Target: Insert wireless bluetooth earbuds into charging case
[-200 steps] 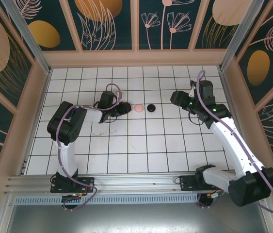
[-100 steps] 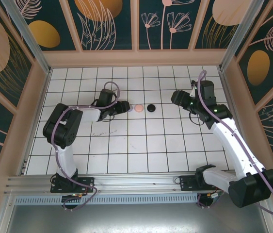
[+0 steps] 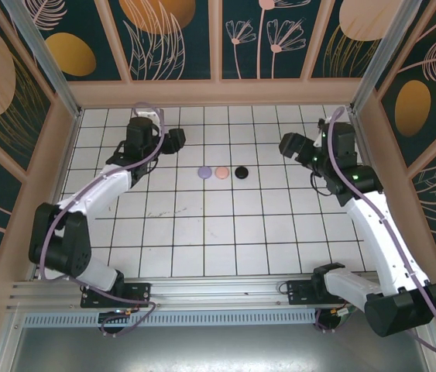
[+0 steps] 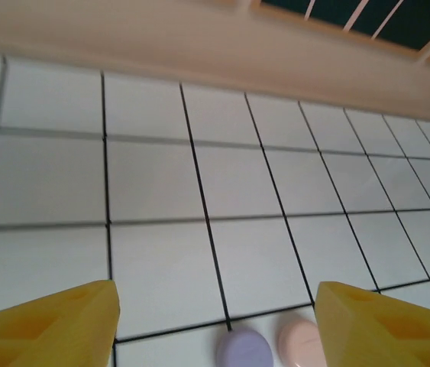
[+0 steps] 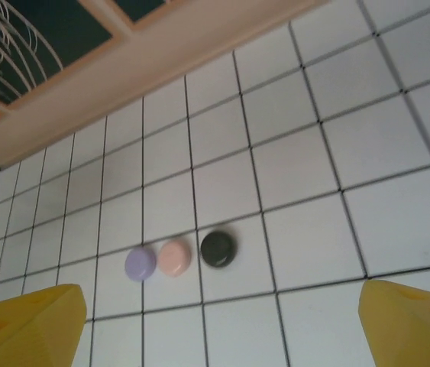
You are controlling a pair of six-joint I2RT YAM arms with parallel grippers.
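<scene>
We see three round cases in a row at the centre of the white tiled floor [image 3: 225, 232] in the top view: the purple case [image 3: 204, 173] on the left, the pink case [image 3: 221, 172] close beside it, and the black case [image 3: 241, 172] just to the right, slightly apart. All three look like closed discs, and we cannot tell whether the earbuds lie inside them. The left gripper [image 3: 173, 140] hangs in the upper left of the floor, above and to the left of the row and apart from it. In its wrist view its yellow fingers [image 4: 54, 325] stand wide apart with nothing between them. The right gripper [image 3: 289, 145] sits in the upper right, well apart from the black case. In the right wrist view its fingers [image 5: 24, 325] are spread to the lower corners of the frame, holding nothing, with the row of cases on the tiles beyond them.
</scene>
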